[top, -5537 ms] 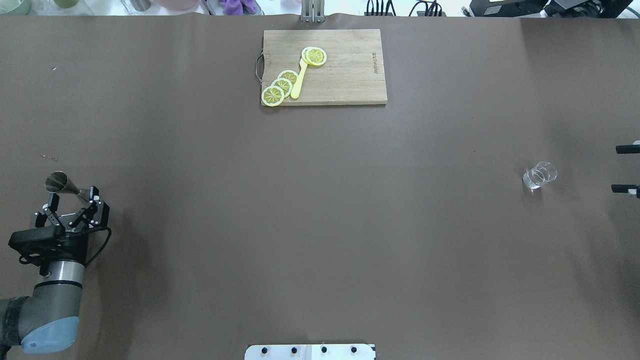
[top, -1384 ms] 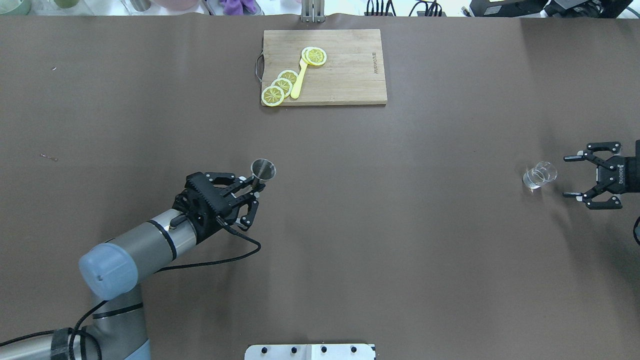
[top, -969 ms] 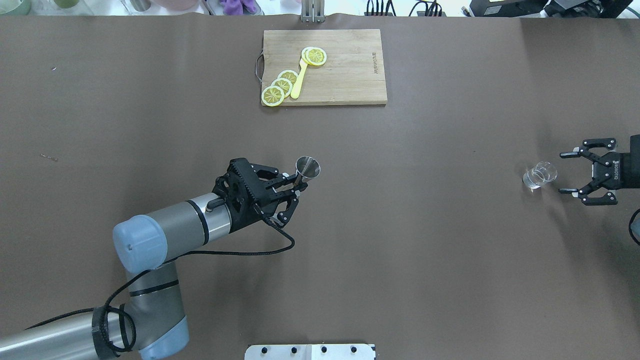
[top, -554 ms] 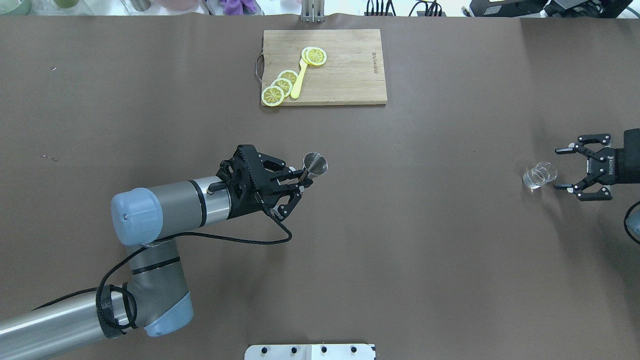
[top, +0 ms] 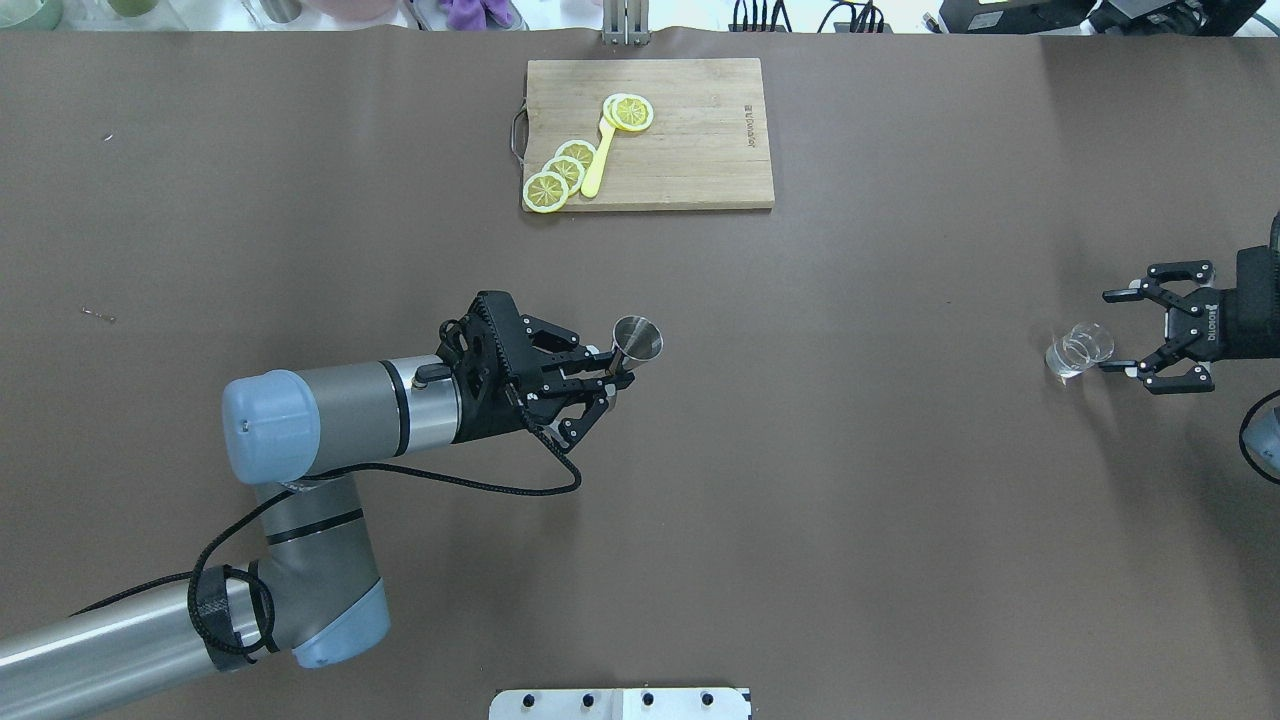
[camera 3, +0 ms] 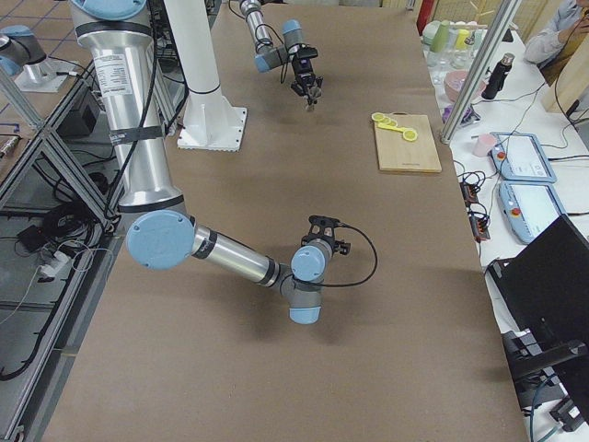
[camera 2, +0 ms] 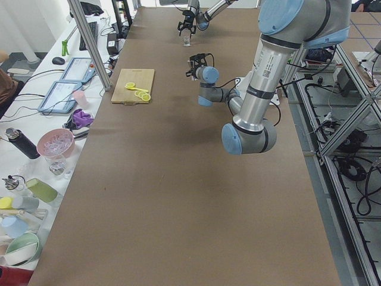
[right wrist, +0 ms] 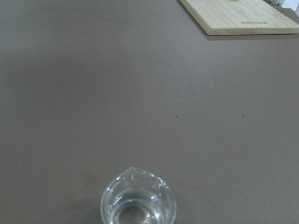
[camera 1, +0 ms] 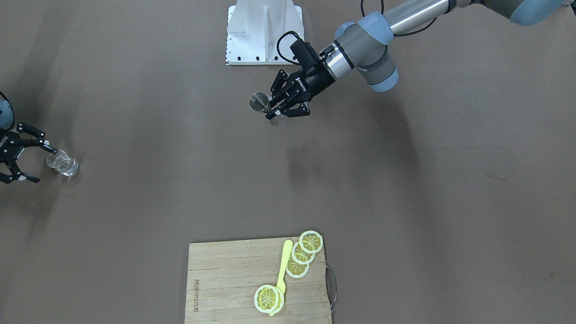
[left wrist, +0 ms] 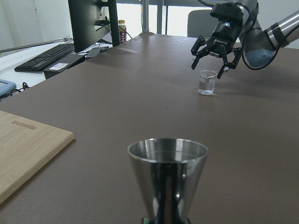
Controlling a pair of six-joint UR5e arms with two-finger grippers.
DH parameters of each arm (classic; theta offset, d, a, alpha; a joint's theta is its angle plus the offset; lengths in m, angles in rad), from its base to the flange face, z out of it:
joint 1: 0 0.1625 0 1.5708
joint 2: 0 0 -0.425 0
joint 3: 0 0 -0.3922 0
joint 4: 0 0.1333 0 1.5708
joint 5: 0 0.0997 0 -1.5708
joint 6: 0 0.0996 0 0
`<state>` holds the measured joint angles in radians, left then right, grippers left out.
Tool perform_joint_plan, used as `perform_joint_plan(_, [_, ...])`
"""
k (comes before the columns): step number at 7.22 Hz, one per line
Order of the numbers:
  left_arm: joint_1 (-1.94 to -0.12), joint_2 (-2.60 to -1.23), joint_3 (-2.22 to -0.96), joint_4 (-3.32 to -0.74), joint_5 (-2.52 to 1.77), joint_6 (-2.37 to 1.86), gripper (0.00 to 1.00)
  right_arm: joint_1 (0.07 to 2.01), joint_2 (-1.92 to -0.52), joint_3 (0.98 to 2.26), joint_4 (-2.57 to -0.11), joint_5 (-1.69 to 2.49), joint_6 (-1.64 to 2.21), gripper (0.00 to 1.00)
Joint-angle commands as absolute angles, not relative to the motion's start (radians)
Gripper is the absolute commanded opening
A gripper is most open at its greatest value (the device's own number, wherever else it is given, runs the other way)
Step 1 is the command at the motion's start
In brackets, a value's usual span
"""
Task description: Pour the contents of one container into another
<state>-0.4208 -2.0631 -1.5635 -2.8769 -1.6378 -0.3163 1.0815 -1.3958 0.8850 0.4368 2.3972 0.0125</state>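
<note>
A steel cone-shaped jigger [top: 637,337] is held upright above the middle of the table, with my left gripper [top: 612,372] shut on its lower half. From the left wrist view I look into its open rim [left wrist: 167,177]. A small clear glass [top: 1078,350] stands on the table at the right and seems to hold a little clear liquid [right wrist: 138,201]. My right gripper [top: 1106,332] is open just right of the glass, one fingertip close to its side, nothing between its fingers. The front view shows the jigger [camera 1: 259,101] and the glass [camera 1: 63,162] far apart.
A wooden cutting board [top: 690,150] lies at the far middle with lemon slices [top: 563,172] and a yellow knife [top: 598,160]. Brown table cover [top: 850,480] stretches bare between the two arms. The robot's white base plate [camera 1: 263,31] is at the near edge.
My left arm has carried the jigger from the table's left edge to the middle. My right gripper has come in from the right edge up to the glass, still open.
</note>
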Motion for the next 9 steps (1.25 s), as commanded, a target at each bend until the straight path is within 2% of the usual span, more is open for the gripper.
perform_joint_plan(1, [-0.42,-2.065,-1.552,-2.899,-1.644,-0.318,0.0,1.078,-1.39,0.884,0.433,2.396,0.032,0.92])
perform_joint_plan(9, [-0.428,-2.051,-1.549,-2.983,-1.64,-0.322,0.0,1.055,-1.402,0.89,0.431,2.385,0.049,0.92])
